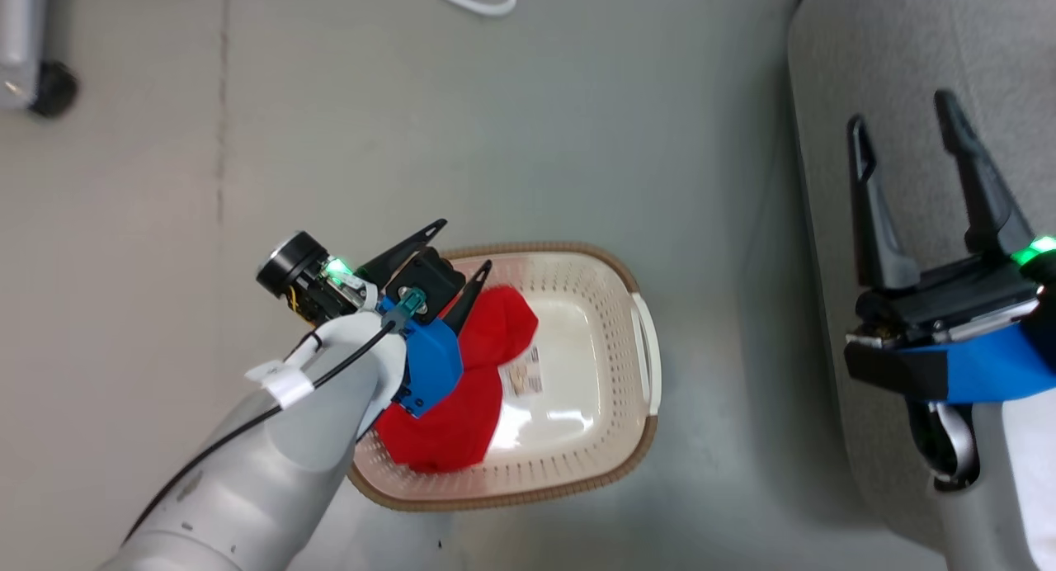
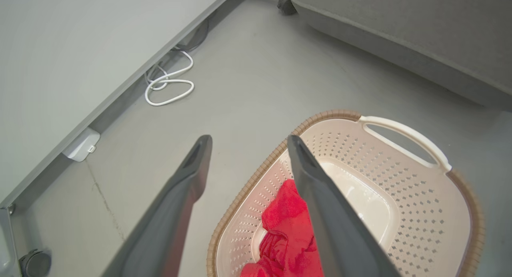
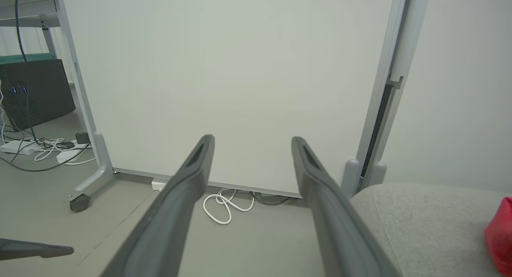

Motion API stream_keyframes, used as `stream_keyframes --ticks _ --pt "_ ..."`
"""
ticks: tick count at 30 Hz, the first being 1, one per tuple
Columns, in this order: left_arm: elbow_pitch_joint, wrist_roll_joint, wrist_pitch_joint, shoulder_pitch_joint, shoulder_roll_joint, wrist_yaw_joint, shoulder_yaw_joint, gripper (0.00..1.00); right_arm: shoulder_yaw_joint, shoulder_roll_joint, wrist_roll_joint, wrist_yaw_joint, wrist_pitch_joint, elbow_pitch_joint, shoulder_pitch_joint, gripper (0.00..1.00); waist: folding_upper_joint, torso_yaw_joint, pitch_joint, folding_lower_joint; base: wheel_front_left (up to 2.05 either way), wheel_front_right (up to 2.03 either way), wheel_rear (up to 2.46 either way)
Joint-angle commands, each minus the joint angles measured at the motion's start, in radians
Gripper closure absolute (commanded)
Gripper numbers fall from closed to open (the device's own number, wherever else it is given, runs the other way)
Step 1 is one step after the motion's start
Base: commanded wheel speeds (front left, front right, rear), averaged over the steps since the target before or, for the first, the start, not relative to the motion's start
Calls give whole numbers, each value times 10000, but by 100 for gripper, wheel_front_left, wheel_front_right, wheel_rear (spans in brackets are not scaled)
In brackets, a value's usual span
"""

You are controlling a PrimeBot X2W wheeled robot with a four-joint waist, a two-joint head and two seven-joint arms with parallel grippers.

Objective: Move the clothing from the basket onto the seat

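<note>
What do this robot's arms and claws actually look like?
Pale grey rounded forearms, blue-and-black wrists with green lights. The left end effector and right end effector: two long dark tapered fingers each. A thin black cable runs along the left forearm.

Floor (image 1: pixel 511 125): we see it smooth and grey, with a thin seam (image 1: pixel 221 142) on the left.
Partition (image 3: pixel 224 77): white, far, on a grey frame with a caster (image 3: pixel 80 203).
Cable (image 3: pixel 224 205): a white loop at the partition's foot.
Far left: we make out a dark cabinet (image 3: pixel 36 93) and tangled cords (image 3: pixel 40 145).
</note>
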Motion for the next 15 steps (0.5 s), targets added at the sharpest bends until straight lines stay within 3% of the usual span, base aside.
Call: stream_keyframes --ticks 1,11,15 --pt "415 -151 195 -505 83 -1 -502 0 24 -118 5 5 -38 -117 -388 0 0 -442 1235 -3 0 0 0" --pt "1952 -969 1777 -1804 338 -1 -3456 0 72 -119 30 5 -38 -533 -1241 0 0 -930 3118 -3 0 0 0" --pt "2173 -1124 2421 -2080 502 -1 -4107 0 -21 -43 32 5 -40 -670 -1335 0 0 -1073 3575 -3 0 0 0"
